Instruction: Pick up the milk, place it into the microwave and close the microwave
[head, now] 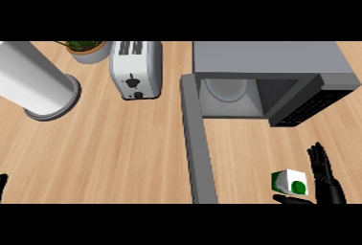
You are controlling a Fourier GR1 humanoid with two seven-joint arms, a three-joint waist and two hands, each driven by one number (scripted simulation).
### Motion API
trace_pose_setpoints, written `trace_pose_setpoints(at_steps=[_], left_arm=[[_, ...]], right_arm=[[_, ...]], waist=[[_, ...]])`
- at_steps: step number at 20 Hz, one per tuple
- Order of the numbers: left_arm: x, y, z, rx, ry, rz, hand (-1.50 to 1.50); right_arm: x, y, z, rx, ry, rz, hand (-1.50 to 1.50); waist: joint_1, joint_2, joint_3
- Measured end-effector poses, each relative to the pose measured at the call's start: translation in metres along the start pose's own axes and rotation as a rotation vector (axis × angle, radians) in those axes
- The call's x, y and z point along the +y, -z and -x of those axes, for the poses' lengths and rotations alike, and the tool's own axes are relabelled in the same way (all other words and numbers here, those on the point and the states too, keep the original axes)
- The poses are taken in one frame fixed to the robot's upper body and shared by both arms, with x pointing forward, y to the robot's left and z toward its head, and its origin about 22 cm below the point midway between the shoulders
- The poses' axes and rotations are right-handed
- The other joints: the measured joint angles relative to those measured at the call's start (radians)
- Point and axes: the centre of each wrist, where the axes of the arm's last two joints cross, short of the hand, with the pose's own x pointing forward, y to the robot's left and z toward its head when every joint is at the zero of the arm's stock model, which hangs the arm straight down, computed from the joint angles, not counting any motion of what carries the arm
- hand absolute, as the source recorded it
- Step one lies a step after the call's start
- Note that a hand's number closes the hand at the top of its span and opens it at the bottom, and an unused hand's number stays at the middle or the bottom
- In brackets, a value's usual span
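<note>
Wooden desk (pixel 106 153), seen from steeply above. Microwave (pixel 268 57) sits at the far right, its door (pixel 199 143) swung fully open and reaching toward the near edge as a long grey strip. The cavity is exposed, with a pale round turntable (pixel 228 88) visible at the back. A dark control panel (pixel 311 107) runs along the microwave's right side.

Milk (pixel 290 183): a small white carton with green markings, standing on the desk at the near right. It is in front of the microwave's opening, to the right of the door, and well outside the cavity.

Right hand (pixel 331 191): just beside the milk on its right. The fingers (pixel 322 162) are straight and point away from the robot, and the thumb (pixel 293 200) stretches out along the carton's near side. The hand is spread wide and nothing is gripped. Whether it touches the carton cannot be told.

Left hand (pixel 2 184): only a dark sliver at the lower left edge, so its state cannot be told.

Far left: a white cylinder (pixel 39 79) standing upright. Next to it are a potted plant (pixel 88 50) and a silver toaster (pixel 136 69), the toaster just left of the microwave door's hinge.
</note>
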Motion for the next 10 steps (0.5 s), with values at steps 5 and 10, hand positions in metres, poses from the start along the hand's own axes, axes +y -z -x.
trace_pose_setpoints(at_steps=[5, 10], left_arm=[[0.008, 0.002, 0.001, 0.0, 0.001, 0.006, -1.5], [0.01, 0.002, 0.007, -0.001, -0.001, 0.0, -1.5]], right_arm=[[-0.02, -0.003, 0.019, 0.024, -0.011, 0.01, -1.5], [-0.014, -0.005, 0.025, 0.069, 0.113, -0.141, -1.5]], waist=[[-0.001, 0.0, 0.0], [-0.001, 0.001, 0.0]])
